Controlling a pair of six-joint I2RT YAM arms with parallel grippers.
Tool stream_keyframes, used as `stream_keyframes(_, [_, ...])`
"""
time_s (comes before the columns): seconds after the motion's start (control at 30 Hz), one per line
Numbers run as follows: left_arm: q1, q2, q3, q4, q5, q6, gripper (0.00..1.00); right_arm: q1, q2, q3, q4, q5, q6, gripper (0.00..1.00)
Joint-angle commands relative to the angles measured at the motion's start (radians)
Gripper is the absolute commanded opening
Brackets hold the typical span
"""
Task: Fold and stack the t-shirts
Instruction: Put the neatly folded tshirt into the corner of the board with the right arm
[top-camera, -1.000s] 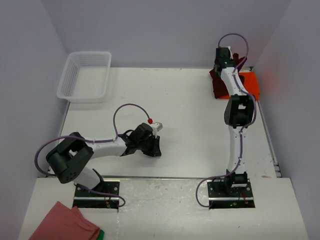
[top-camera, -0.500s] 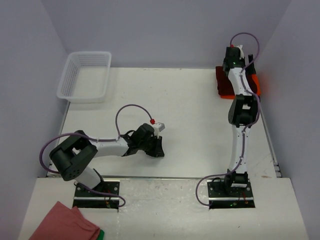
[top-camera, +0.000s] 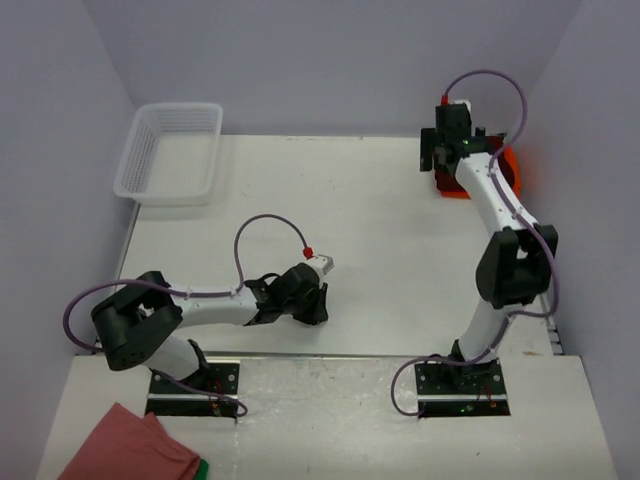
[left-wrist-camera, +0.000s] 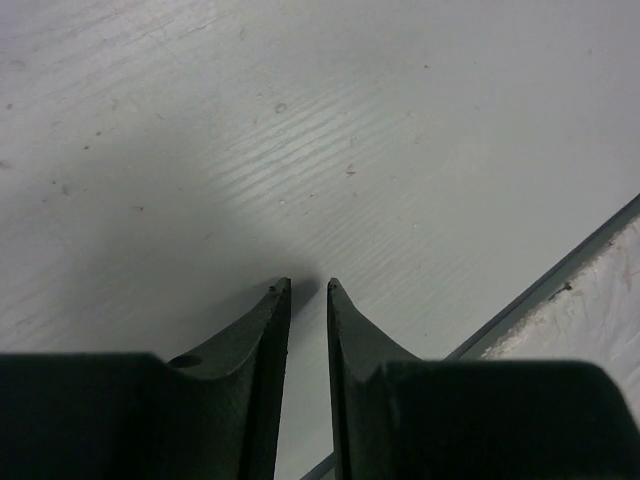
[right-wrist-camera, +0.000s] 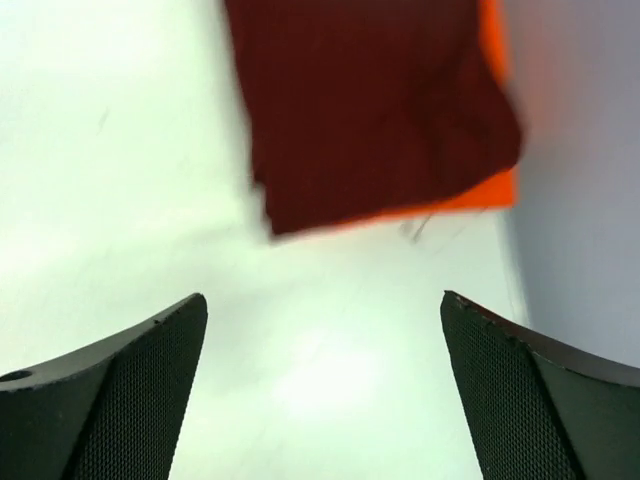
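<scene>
Edging toward the near edge of the white desk (top-camera: 380, 250) since a second ago, the left claw (left-wrist-camera: 308, 288) sits low over bare surface near the middle of that edge. Its fingers are narrowly parted with nothing between them. Farther back, the right arm has swung its elbow outward. Its claw (right-wrist-camera: 322, 297), clamped a second ago, now gapes wide and empty just short of the far right corner. In that corner the folded dark maroon-red fabric t-shirt (right-wrist-camera: 370, 110) lies on top of the folded bright orange-red fabric t-shirt (top-camera: 508, 168), whose edges peek out. Folding and stacking look finished; apparently only withdrawing the arms remains.
</scene>
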Motion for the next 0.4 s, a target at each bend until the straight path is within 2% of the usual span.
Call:
stream_keyframes(0.0, [-0.035, -0.054, 0.026, -0.085, -0.204, -0.017, 0.23, -0.009, -0.328, -0.300, 0.122, -0.340, 0.172, 0.99])
stream_keyframes(0.03, [-0.046, -0.065, 0.032, -0.092, -0.241, -0.017, 0.23, -0.008, -0.374, -0.420, 0.196, -0.439, 0.177, 0.99])
stream_keyframes(0.07, [-0.058, -0.079, 0.035, -0.105, -0.273, -0.020, 0.23, -0.006, -0.417, -0.472, 0.224, -0.478, 0.197, 0.99])
stream_keyframes(0.23, [-0.154, -0.188, 0.012, -0.124, -0.471, -0.043, 0.28, 0.022, -0.635, -0.699, 0.314, -0.572, 0.254, 0.99])
stream_keyframes(0.33, [-0.200, -0.251, -0.016, -0.144, -0.542, -0.078, 0.36, 0.023, -0.744, -0.817, 0.357, -0.581, 0.281, 0.99])
stream_keyframes(0.37, [-0.222, -0.275, -0.017, -0.156, -0.582, -0.098, 0.43, 0.023, -0.770, -0.845, 0.368, -0.606, 0.283, 0.99])
